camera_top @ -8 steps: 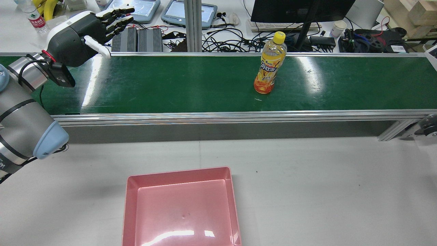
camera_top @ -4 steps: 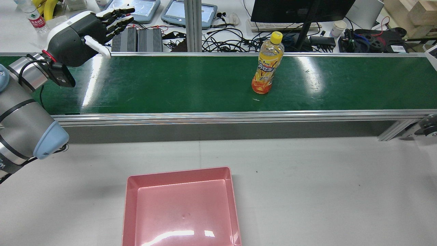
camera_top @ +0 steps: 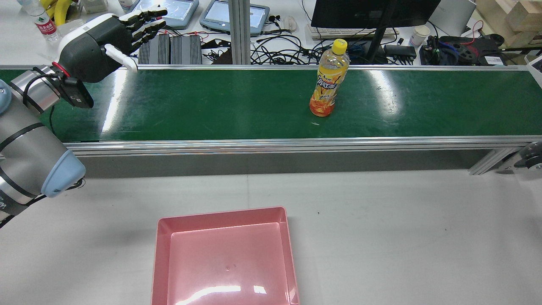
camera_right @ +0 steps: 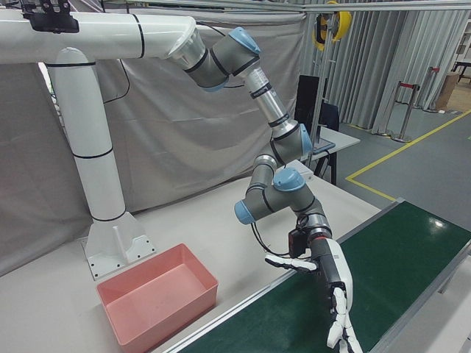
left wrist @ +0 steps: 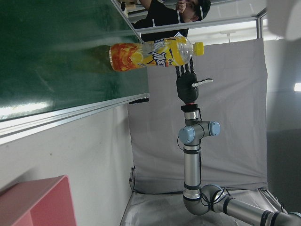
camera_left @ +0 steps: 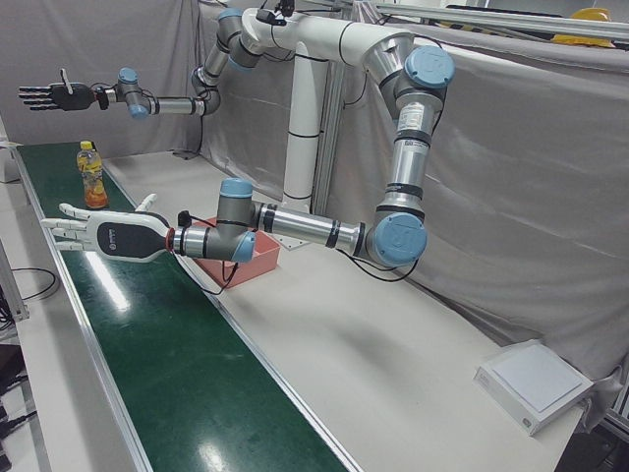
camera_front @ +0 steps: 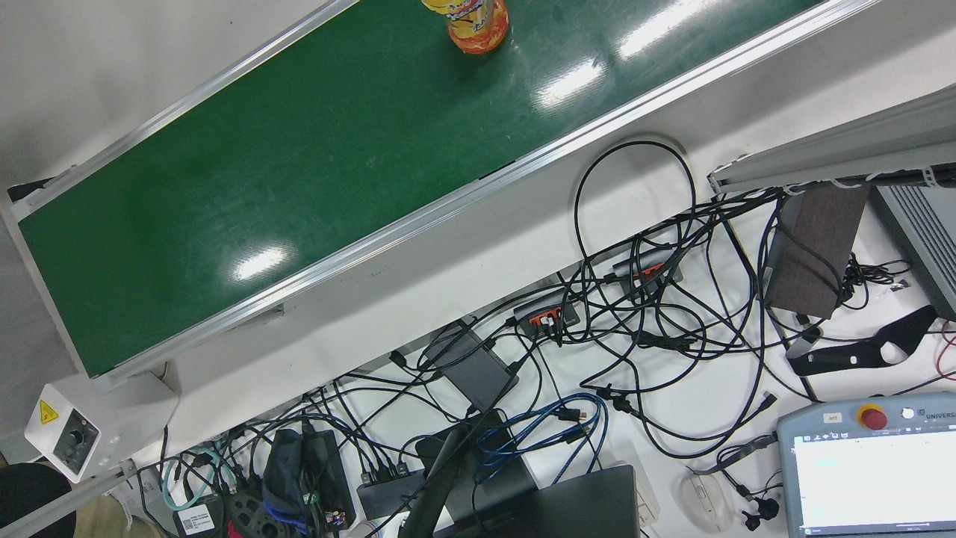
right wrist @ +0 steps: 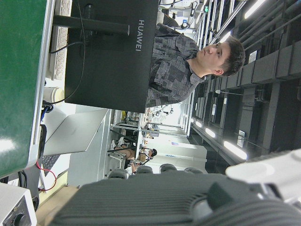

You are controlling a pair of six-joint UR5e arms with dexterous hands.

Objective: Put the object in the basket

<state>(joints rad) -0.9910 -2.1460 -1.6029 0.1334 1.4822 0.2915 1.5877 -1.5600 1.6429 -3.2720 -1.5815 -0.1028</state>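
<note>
The bottle (camera_top: 328,80) stood upright on the green conveyor belt (camera_top: 237,101), its long axis vertical, well apart from both hands and toward the belt's far edge in the rear view. The left hand (camera_top: 101,44) hovered over the belt's left end with fingers spread and straight, holding nothing, so the bottle lay off to its right along the belt. The right hand (camera_left: 59,95) was raised high over the far end, also spread and empty; which hand was nearer I could not tell. The bottle was clear, smooth plastic, cylindrical with a narrowed neck, a yellow cap and an orange-yellow label. The pink basket (camera_top: 224,258), a shallow, glossy rectangular tray, sat empty on the white table (camera_top: 402,237) nearer the robot.
</note>
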